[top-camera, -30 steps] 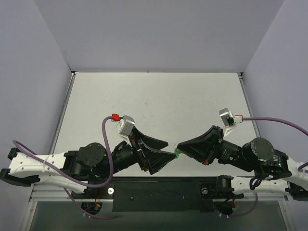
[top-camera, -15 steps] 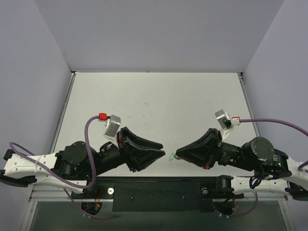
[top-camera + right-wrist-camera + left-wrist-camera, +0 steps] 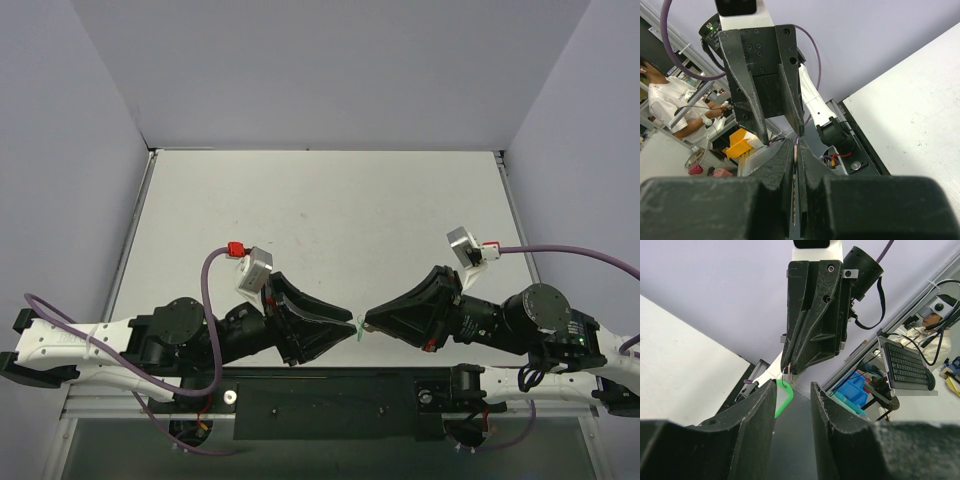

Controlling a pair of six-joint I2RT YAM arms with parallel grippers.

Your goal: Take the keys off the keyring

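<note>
My right gripper (image 3: 367,321) is shut on the silver key (image 3: 795,162), which shows edge-on as a thin metal strip between its pads. The bright green keyring (image 3: 358,328) hangs from that gripper's tip above the table's near edge. In the left wrist view the keyring (image 3: 784,398) dangles on a thin wire loop below the right gripper (image 3: 789,372), partly behind my left finger. My left gripper (image 3: 349,322) is open, its tips just left of the keyring and not touching it. It also shows open in the right wrist view (image 3: 780,132).
The white table top (image 3: 330,200) stretches beyond both grippers, with grey walls on three sides. Both arms lie low along the near edge over the black base rail (image 3: 330,400). Benches, bins and a person show beyond the table in the wrist views.
My left gripper drew back to the left away from the keyring, then came back to it, still open. The right gripper shifted slightly lower and left and kept its hold.
</note>
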